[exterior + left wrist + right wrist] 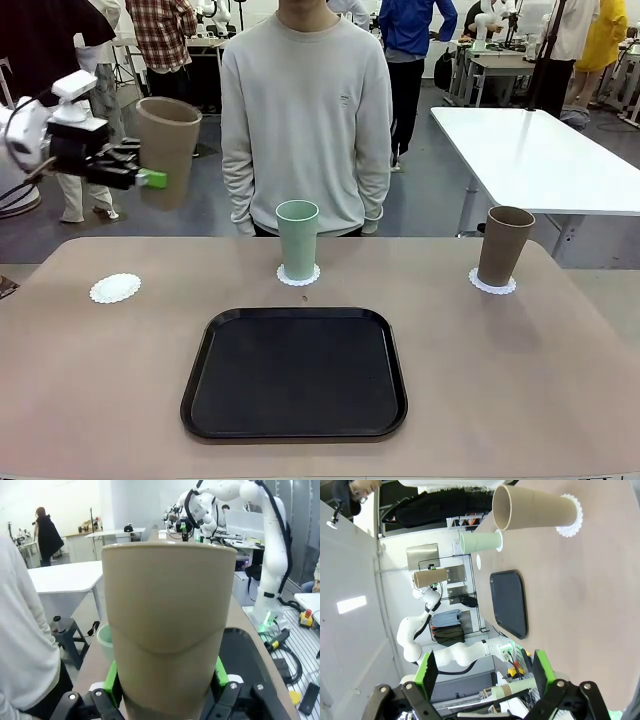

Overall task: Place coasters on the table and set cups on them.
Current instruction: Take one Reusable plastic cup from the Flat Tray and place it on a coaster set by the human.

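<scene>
Your black tray (294, 373) sits nearest on the tabletop (80, 380), your left gripper (150, 179) pinches a tan cup (167, 150) aloft, your right gripper (485, 677) stands spread.

1. A tan-brown cup (168, 148) is held in the air by the left gripper (150, 178), above and beyond the table's (520, 400) far left corner; the cup is tilted slightly and gripped low on its side by the green pads.
2. A bare white coaster (115, 288) is seen lying near the table's left edge, toward the far side.
3. A mint green cup (297, 238) is set upright on a second coaster (298, 275) at the middle of the far edge.
4. A second tan-brown cup (505, 245) is set upright on a third coaster (493, 284) near the far right corner.
5. A black tray (295, 374) is placed at the table's middle, toward the near edge.
6. A person (306, 110) is seen standing behind the far edge.
</scene>
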`<control>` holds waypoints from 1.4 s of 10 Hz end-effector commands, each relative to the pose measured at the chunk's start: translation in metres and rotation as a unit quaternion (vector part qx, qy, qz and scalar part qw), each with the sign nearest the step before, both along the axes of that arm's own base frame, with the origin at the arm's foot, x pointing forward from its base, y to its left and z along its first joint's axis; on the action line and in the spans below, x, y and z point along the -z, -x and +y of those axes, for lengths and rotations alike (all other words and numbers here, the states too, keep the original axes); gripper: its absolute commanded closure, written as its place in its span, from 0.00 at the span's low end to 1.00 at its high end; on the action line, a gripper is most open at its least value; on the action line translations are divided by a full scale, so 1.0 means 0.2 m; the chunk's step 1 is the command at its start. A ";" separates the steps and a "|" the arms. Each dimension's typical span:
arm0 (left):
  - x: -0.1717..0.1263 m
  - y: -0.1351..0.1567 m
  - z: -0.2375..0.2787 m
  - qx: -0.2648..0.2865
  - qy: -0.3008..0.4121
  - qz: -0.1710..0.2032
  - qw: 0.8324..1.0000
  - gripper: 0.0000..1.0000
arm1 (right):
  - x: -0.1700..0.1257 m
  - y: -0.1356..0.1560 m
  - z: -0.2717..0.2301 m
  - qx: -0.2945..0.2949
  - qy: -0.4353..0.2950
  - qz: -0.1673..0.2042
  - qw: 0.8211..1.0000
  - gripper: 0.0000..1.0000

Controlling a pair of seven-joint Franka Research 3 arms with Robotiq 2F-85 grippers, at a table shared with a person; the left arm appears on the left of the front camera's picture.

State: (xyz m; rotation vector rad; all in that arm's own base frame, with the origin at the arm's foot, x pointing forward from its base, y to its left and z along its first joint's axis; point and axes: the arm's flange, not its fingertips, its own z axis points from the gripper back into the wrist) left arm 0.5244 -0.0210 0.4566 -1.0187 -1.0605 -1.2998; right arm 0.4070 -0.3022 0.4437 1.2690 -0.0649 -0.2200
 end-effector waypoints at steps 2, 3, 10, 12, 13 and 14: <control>0.05 -0.10 0.24 0.001 -0.018 0.001 1.000 0.81 | -0.01 0.00 0.01 0.002 -0.002 -0.002 1.000 0.00; 0.08 -0.09 0.27 -0.003 -0.025 0.002 1.000 0.81 | -0.01 0.00 0.01 0.002 -0.002 -0.002 1.000 0.00; 0.11 -0.08 0.29 -0.015 -0.028 0.007 0.999 0.16 | -0.01 0.00 0.01 0.002 -0.002 -0.002 1.000 0.00; 0.26 -0.18 0.59 -0.025 0.000 0.022 0.999 0.16 | -0.01 0.00 0.01 0.002 -0.002 -0.002 1.000 0.00; 0.32 -0.20 0.72 -0.046 0.016 0.031 0.998 0.16 | -0.01 0.00 0.01 0.002 -0.002 -0.002 1.000 0.00; 0.38 -0.22 0.83 -0.049 0.030 0.027 0.998 0.16 | -0.01 0.00 0.01 0.002 -0.002 -0.002 1.000 0.00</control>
